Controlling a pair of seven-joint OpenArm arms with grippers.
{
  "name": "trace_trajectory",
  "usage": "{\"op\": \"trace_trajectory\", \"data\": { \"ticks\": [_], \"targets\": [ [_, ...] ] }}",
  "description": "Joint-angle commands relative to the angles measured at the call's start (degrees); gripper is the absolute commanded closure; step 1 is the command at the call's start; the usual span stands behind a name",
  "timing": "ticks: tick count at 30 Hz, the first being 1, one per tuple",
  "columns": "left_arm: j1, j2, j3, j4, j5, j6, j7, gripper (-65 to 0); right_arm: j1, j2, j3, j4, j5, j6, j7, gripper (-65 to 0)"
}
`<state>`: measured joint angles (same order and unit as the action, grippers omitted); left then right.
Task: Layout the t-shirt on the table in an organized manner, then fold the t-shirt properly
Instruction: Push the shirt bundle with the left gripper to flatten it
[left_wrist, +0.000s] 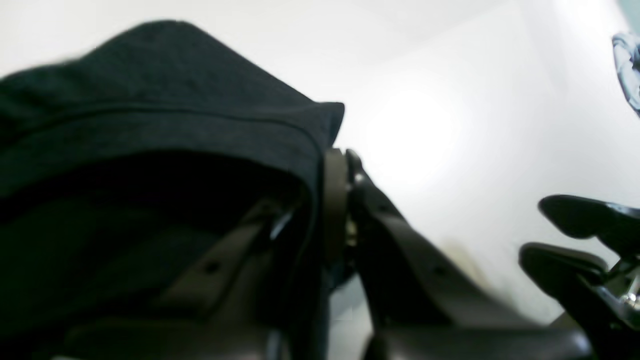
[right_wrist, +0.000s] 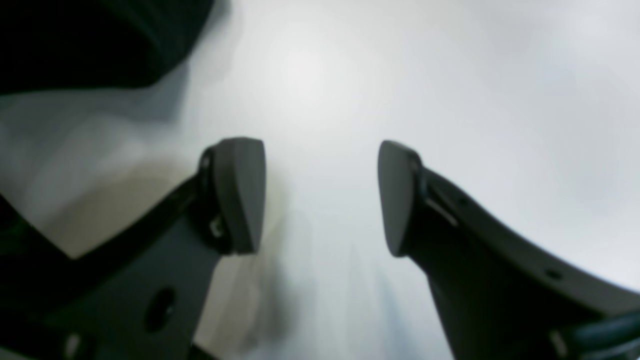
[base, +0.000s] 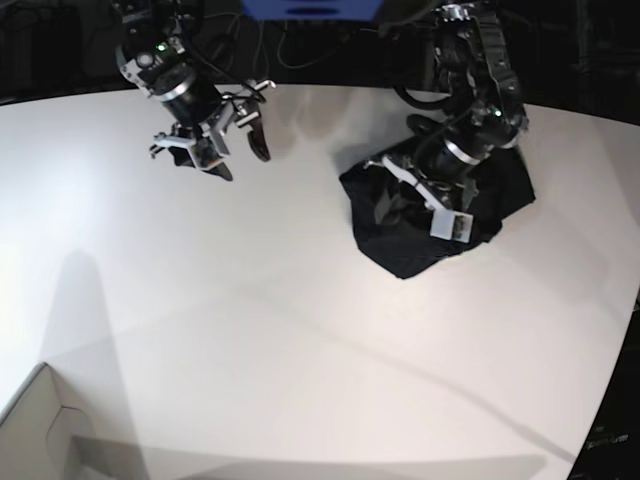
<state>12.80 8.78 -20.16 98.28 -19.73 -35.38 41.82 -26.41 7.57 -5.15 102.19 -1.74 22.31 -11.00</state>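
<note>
- Up close, in the left wrist view, the left gripper (left_wrist: 336, 200) has its jaws pressed together on a fold of the t-shirt (left_wrist: 150, 110); black cloth is pinched between the two pads and drapes over the left-hand finger (left_wrist: 225, 260), hiding most of it.
- From that pinch the cloth rises up and to the left as a rounded hump with a seam line running across it, while the white table (left_wrist: 450, 125) lies bare to the right.
- In the right wrist view, the right gripper (right_wrist: 320, 197) stands wide open, its two grey pads (right_wrist: 240, 195) well apart with only white table (right_wrist: 350, 75) between them; a dark edge of cloth shows blurred in the far left corner, well clear of the fingers.
- Seen from the base view, the left gripper (base: 440, 205) reaches down into the t-shirt (base: 400, 250), which lies bunched in a dark heap on the right half of the table (base: 300, 350), toward the far side.
- The right gripper (base: 215, 140) hangs above the far left of the table, well apart from the heap.
- A pale cardboard box (base: 40, 430) corner sits at the near left edge.
</note>
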Motion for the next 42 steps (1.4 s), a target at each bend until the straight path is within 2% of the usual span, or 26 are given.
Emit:
{"op": "trace_trajectory", "data": {
  "ticks": [1, 8, 17, 20, 28, 34, 37, 42],
  "targets": [
    [0.7, 0.2, 0.0, 2.5, -1.1, -0.4, -1.2, -0.3, 0.1, 0.0, 0.1, 0.9, 0.6, 0.1, 1.6, -36.4],
    [6.9, 0.2, -1.0, 9.6, -1.1, -0.4, -1.2, -0.3, 0.1, 0.0, 0.1, 0.9, 0.6, 0.1, 1.6, -36.4],
    [9.0, 0.2, -13.8, 11.0, -7.7, -0.4, -1.2, -0.3, 0.0, -0.1, -0.3, 0.9, 0.6, 0.1, 1.6, -36.3],
    [8.5, 0.0, -15.0, 9.5, -8.4, -0.4, -1.2, -0.2, 0.0, -0.2, -0.3, 0.9, 0.6, 0.1, 1.6, -36.3],
    [4.2, -3.8, -18.5, -1.4, -8.4, -0.4, -1.2, -0.5, -0.3, -0.3, -0.4, 1.2, 0.7, 0.1, 1.6, -36.3],
    [4.7, -5.7, -18.5, -1.8, -8.4, -0.8, -1.2, -1.1, -1.2, -0.3, -0.4, 1.2, 0.7, 0.1, 1.6, -36.3],
    [5.4, -5.7, -18.5, -0.4, -8.4, -0.9, -1.2, -9.3, -1.2, -0.3, -0.4, 1.2, 0.7, 0.1, 1.6, -36.3],
    [6.9, -5.5, -18.5, 2.2, -8.4, -1.0, -1.2, -31.7, -1.3, -0.3, -0.4, 1.3, 0.7, 0.1, 1.6, -36.3]
  ]
}}
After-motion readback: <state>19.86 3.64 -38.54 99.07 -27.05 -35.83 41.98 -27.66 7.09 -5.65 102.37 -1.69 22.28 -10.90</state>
